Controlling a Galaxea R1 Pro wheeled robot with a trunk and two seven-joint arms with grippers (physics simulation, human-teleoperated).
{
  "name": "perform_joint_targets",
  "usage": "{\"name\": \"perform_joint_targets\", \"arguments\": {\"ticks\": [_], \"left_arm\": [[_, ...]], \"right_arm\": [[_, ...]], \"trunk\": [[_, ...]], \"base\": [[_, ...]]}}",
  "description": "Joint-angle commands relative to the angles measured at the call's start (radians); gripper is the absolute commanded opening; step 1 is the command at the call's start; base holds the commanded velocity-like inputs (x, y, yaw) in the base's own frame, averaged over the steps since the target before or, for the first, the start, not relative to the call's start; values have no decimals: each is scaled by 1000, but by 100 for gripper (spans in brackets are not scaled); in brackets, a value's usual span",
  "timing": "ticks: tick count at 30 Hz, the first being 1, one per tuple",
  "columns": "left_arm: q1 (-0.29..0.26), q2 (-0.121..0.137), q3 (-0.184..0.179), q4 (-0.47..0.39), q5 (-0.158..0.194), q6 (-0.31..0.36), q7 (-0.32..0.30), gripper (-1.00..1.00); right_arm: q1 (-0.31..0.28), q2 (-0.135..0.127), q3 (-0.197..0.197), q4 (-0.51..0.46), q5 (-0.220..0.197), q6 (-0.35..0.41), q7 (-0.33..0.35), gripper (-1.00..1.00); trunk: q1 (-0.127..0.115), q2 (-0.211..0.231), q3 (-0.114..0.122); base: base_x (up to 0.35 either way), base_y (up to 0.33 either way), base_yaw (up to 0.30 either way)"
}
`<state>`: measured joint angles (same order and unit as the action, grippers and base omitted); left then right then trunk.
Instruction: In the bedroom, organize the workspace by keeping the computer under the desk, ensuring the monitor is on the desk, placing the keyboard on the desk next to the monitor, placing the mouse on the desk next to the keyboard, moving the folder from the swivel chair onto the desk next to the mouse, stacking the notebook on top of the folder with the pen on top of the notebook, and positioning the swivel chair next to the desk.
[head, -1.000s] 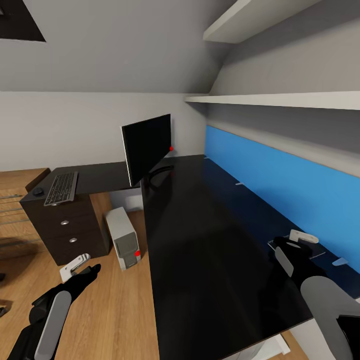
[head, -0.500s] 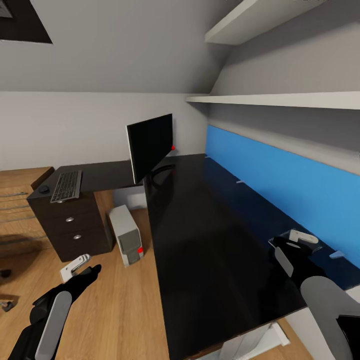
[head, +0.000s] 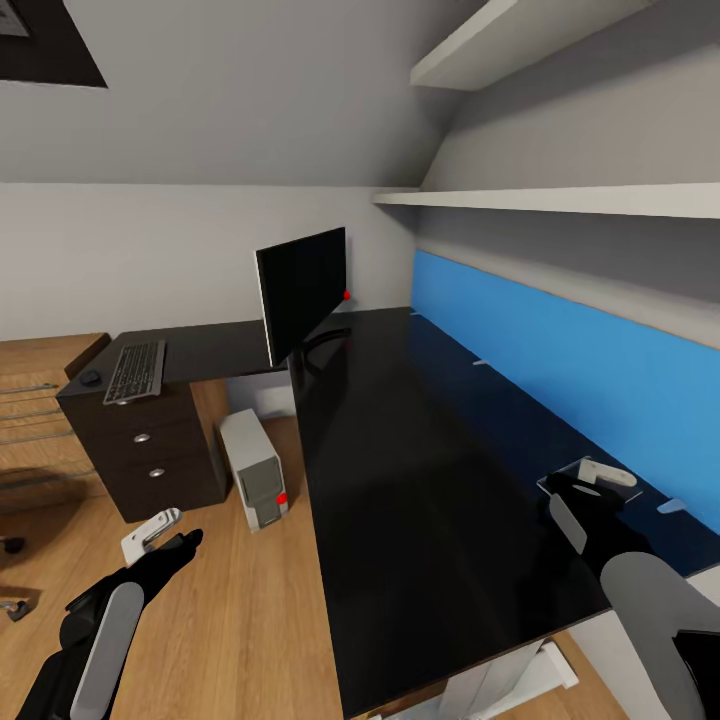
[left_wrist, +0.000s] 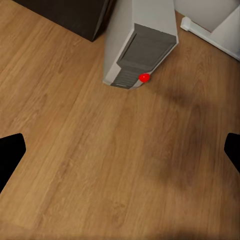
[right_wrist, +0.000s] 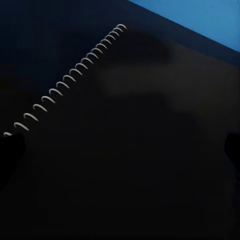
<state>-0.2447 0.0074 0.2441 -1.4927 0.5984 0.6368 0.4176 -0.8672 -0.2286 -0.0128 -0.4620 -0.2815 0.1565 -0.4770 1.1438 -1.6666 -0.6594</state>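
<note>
The black monitor (head: 300, 290) stands on the long black desk (head: 420, 470) near its far corner. On the desk's side wing lie the grey keyboard (head: 137, 370) and, beside it, a small dark mouse (head: 90, 377). The grey computer tower (head: 262, 470) stands on the floor by the desk's edge, also visible from the left wrist as the tower (left_wrist: 142, 45). My left gripper (head: 160, 538) hangs open over the wood floor. My right gripper (head: 592, 487) is open above the desk, over a dark spiral-bound notebook (right_wrist: 75, 165) lying by the blue panel. Folder and pen are out of view.
A dark drawer unit (head: 150, 450) carries the desk's side wing. A blue back panel (head: 560, 370) and white shelves (head: 560, 198) run along the right wall. Dark castors (head: 12, 546) and a shadow show at the left edge on the wooden floor (head: 230, 620).
The whole picture has shifted a little to the right, so the camera has moved. More of the desk's near edge and its support shows. Both arms keep their pose.
</note>
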Motion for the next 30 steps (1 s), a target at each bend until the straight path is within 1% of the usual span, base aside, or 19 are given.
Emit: {"name": "perform_joint_targets", "arguments": {"ticks": [1, 9, 15, 20, 30], "left_arm": [[-1, 0, 0, -1, 11, 3, 9, 100], [-1, 0, -2, -2, 12, 3, 8, 100], [-1, -6, -3, -5, 11, 2, 9, 100], [-1, -17, -3, -6, 11, 1, 9, 100], [-1, -20, -2, -6, 11, 1, 9, 100]], "right_arm": [[0, 0, 0, 22, -18, 6, -2, 100], [0, -1, 0, 22, -16, 9, 29, 100], [0, -1, 0, 22, -15, 8, 34, 100], [0, -1, 0, 22, -15, 8, 35, 100], [0, 0, 0, 32, -15, 5, 36, 100]], "trunk": [[0, 0, -1], [0, 0, -1], [23, -42, -20], [23, -42, -20], [23, -42, -20]], "base": [[0, 0, 0], [0, 0, 0], [0, 0, 0], [0, 0, 0], [0, 0, 0]]}}
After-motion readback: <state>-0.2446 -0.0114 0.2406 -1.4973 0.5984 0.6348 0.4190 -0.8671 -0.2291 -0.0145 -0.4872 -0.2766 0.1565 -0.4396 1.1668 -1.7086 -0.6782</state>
